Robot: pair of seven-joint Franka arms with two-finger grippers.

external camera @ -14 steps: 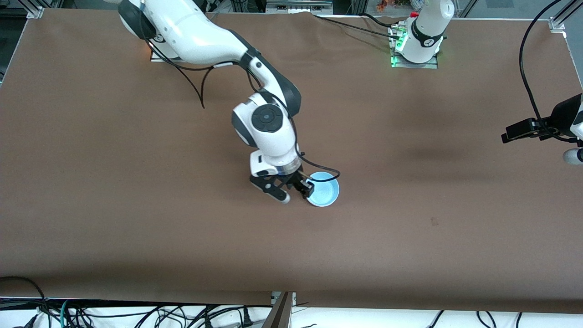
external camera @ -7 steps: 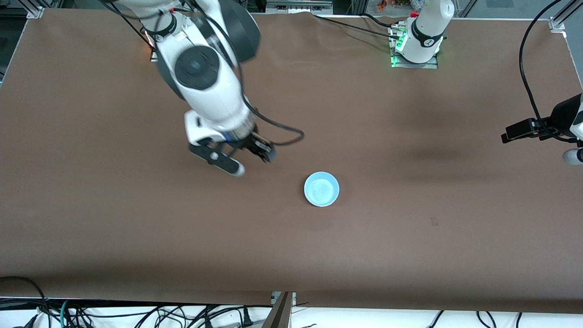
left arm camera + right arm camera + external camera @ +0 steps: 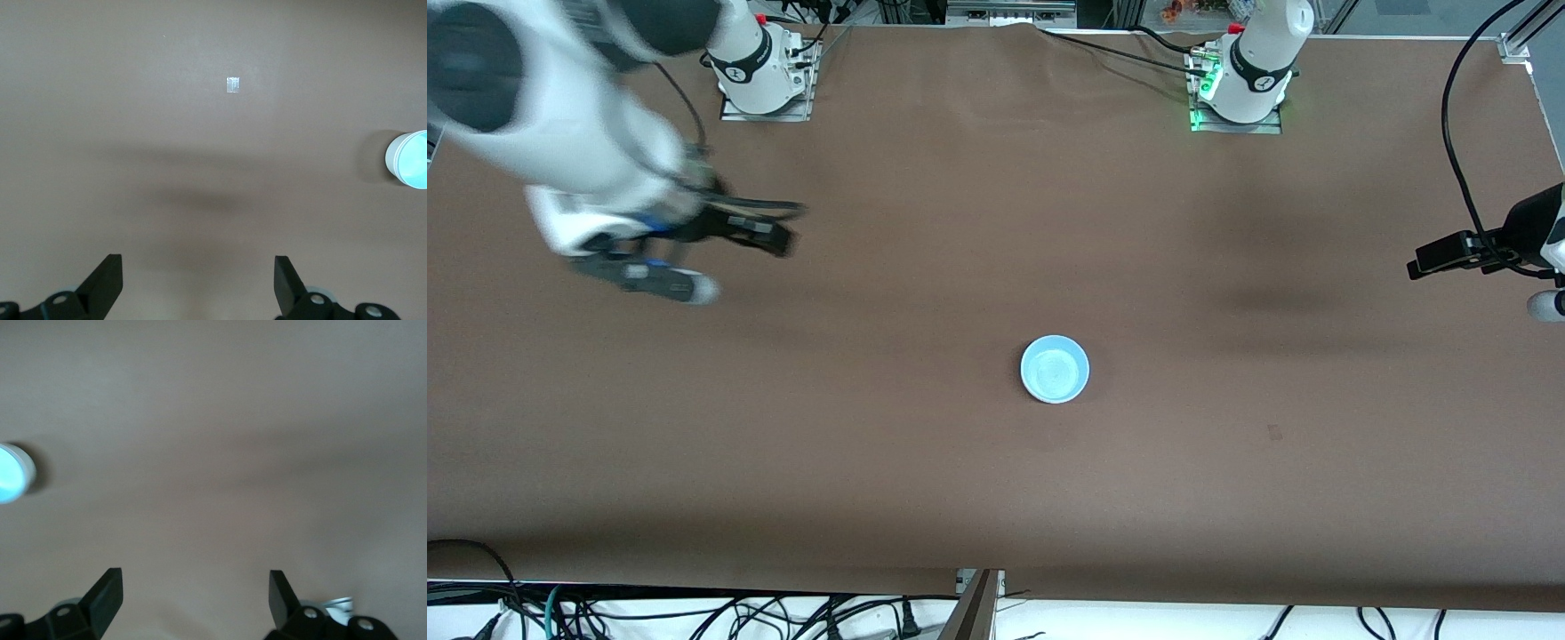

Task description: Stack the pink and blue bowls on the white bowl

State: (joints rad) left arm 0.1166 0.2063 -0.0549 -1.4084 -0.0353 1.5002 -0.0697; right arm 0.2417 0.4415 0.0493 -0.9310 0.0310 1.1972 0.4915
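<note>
The blue bowl sat upright on the brown table, near its middle and nearer the front camera than either gripper or base. Only its blue inside and pale rim showed from above; whether other bowls lay under it could not be told. In the left wrist view the bowl lay at the frame's edge with a thin line around its wall.

The right gripper hung over bare table toward the right arm's end, well apart from the bowl, fingers spread and holding nothing; its own view showed the fingers wide with the bowl off to one edge.

The left gripper waited over the left arm's end of the table, fingers spread and empty, also well apart from the bowl.
</note>
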